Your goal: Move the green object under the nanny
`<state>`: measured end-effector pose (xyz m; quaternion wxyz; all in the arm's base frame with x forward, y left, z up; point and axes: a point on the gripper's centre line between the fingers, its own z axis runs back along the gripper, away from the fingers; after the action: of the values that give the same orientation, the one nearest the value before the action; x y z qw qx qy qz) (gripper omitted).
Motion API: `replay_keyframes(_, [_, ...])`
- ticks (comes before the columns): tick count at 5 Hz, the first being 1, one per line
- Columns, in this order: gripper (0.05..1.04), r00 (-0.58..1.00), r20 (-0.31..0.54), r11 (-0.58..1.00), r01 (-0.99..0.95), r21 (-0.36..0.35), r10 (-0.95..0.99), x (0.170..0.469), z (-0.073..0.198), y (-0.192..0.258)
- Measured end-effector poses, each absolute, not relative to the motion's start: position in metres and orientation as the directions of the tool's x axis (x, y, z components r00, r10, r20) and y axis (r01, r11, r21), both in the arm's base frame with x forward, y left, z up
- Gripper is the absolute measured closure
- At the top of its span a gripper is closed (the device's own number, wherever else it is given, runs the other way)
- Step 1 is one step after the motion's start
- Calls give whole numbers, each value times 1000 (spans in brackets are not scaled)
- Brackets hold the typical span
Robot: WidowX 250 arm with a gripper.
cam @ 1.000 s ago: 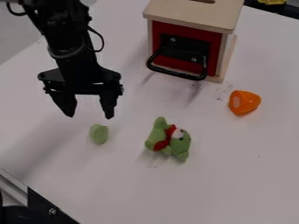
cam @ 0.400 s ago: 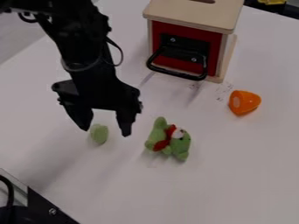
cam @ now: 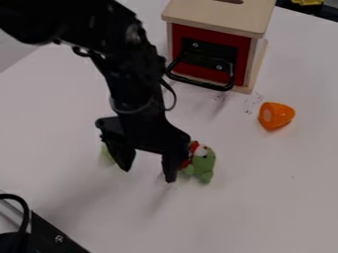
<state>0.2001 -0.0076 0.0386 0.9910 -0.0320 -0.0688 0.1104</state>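
Presently, find the gripper [cam: 148, 176] hanging over the left-middle part of the desk [cam: 264, 207], spread wide, below the arm [cam: 135, 84] slanting in from the far left. Look just left of the left finger [cam: 120, 155] for the green object [cam: 105, 154], lying on the desk and mostly hidden behind that finger. Look to the right of the right finger [cam: 170, 165] for the green and red toy [cam: 205, 163], also lying on the desk and partly covered by that finger; cannot tell whether touching. Farther back, right of the arm, see a wooden box [cam: 218, 12], upright, with a red front and a black handle [cam: 206, 85]. Nearer and to the right of the box, note an orange piece [cam: 280, 113] on the desk. At the far right edge, spot something yellow [cam: 308, 2]. At the near left corner, make out a black bracket [cam: 56, 239] and a looping black cable [cam: 25, 212].
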Motion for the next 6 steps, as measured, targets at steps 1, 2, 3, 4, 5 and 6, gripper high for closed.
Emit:
replay_keyframes(1, [84, 971, 111, 977, -205, -55, 210, 203, 22, -13])
replay_keyframes(2, [137, 973, 107, 979, -199, -45, 203, 214, 11, -17])
replay_keyframes(3, [316, 974, 112, 979, -192, -70, 199, 225, 6, -23])
replay_keyframes(4, [622, 977, 114, 981, -168, -94, 178, 230, 5, -27])
replay_keyframes(5, [855, 975, 123, 978, -171, -119, 185, 235, 8, -27])
replay_keyframes(6, [966, 978, 118, 980, -153, -130, 169, 234, 8, -29])
